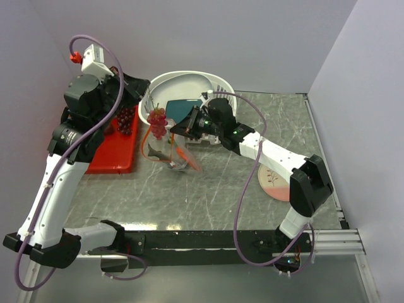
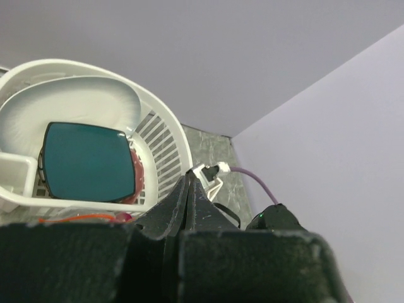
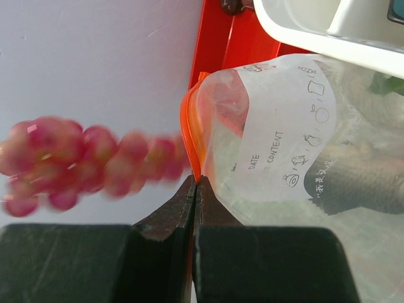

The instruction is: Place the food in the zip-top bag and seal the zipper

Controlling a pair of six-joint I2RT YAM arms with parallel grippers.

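The clear zip-top bag (image 1: 169, 156) lies in front of the basket, its mouth held up. My right gripper (image 1: 179, 129) is shut on its red-orange zipper strip (image 3: 191, 136), as the right wrist view (image 3: 197, 181) shows. A grey fish (image 3: 356, 183) and an orange carrot (image 1: 189, 158) are inside the bag. A pink-red grape bunch (image 1: 157, 122) hangs in the air over the bag mouth, blurred in the right wrist view (image 3: 82, 164). My left gripper (image 1: 146, 93) is shut just above its stem; its own view (image 2: 188, 180) hides the grip.
A white slotted basket (image 1: 218, 82) at the back holds a teal dish (image 1: 184, 106). A red tray (image 1: 117, 154) on the left carries a dark grape bunch (image 1: 126, 120). A pink-and-cream plate (image 1: 273, 180) lies under the right arm.
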